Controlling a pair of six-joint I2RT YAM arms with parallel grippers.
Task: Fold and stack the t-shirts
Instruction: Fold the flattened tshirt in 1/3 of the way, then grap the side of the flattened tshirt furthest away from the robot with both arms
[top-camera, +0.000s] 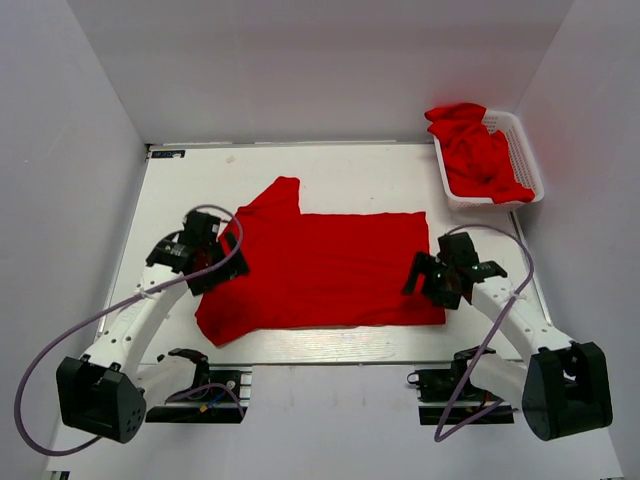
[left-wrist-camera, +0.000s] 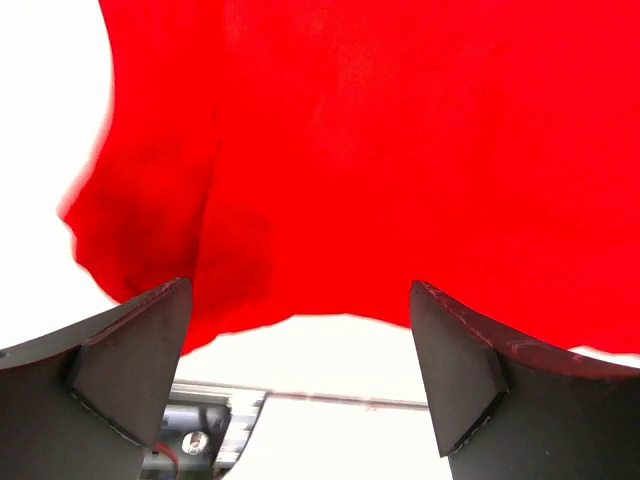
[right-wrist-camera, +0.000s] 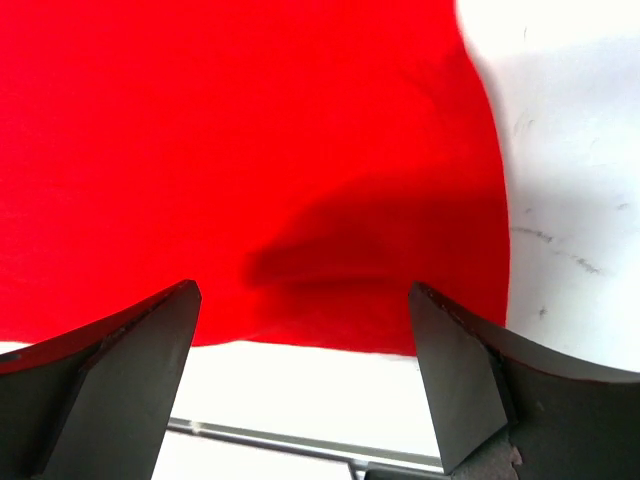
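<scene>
Where the two arms rise from the near edge of the bench (top-camera: 340, 170), each reaches out over one red t-shirt (top-camera: 320, 270) that lies spread across the middle of the surface. On the left arm (top-camera: 140, 310) the left jaws stand wide apart above the shirt's left side, and the wrist view shows only loose red cloth and its near hem between them, nothing pinched. The right arm (top-camera: 510, 320) mirrors this: the right jaws are likewise spread wide over the shirt's right edge, close to its near right corner, with a soft wrinkle in the fabric just ahead of them (whether either pair actually touches the cloth cannot be told). The shirt itself lies mostly flat, one sleeve pointing toward the far left. Farther back, at the far right corner of the bench, sits a white lattice basket (top-camera: 525, 150), holding a crumpled heap of more red t-shirts (top-camera: 480, 150), part of the heap lapping over its far rim.
</scene>
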